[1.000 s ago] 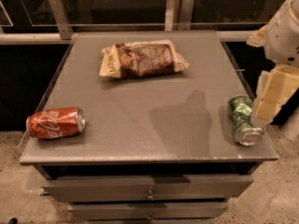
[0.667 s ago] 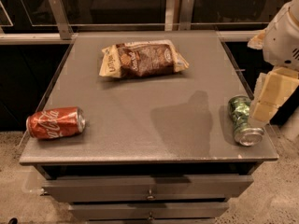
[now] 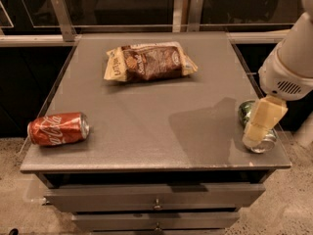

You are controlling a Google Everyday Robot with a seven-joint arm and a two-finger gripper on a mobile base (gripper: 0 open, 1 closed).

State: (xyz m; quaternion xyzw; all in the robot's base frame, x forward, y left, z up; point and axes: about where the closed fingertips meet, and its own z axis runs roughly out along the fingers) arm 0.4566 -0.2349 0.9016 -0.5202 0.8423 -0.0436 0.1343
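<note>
My gripper [image 3: 257, 133] hangs at the table's right front corner, below the white arm housing [image 3: 288, 75]. It sits directly over a green can [image 3: 246, 112] that lies on its side there and covers the can's middle. Only the can's dark green far end and its silver near end [image 3: 264, 145] show. Whether the gripper touches the can I cannot tell.
A red Coca-Cola can [image 3: 58, 129] lies on its side near the grey table's [image 3: 146, 116] left front edge. A brown chip bag [image 3: 149, 62] lies flat at the middle back. Drawers [image 3: 156, 197] run under the front edge. A rail and dark glass stand behind.
The gripper has come down and a little to the left, onto the green can. The cans and the chip bag have not moved.
</note>
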